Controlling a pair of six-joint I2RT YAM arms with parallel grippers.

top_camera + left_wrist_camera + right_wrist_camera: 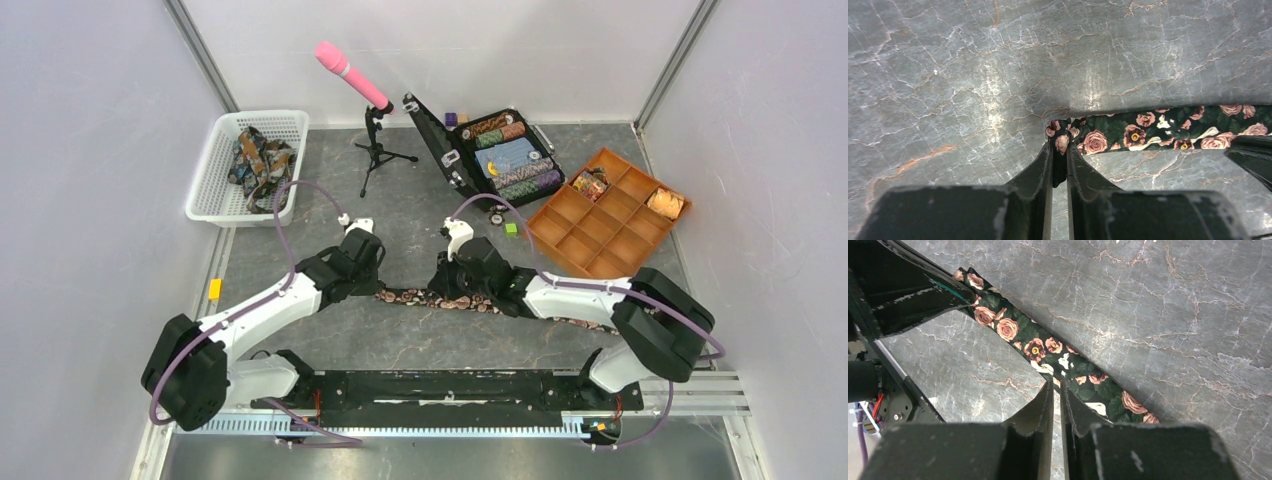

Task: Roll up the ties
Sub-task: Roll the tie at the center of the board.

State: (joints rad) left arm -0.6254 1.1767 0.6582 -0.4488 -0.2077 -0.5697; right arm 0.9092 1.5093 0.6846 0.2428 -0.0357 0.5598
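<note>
One dark tie with pink roses (408, 297) lies flat as a long strip across the table middle, running right under the right arm. My left gripper (372, 287) is shut on its narrow left end; in the left wrist view the fabric (1148, 130) is pinched between the jaws of that gripper (1060, 147). My right gripper (452, 297) stands a short way along the strip. In the right wrist view its jaws (1057, 386) are closed above the near edge of the tie (1033, 345). More ties (258, 158) lie bundled in a white basket.
The white basket (203, 200) stands at the back left. A pink microphone (352, 72) on a tripod and an open poker chip case (500, 155) stand at the back. An orange compartment tray (610, 215) at the right holds two coiled ties (666, 203).
</note>
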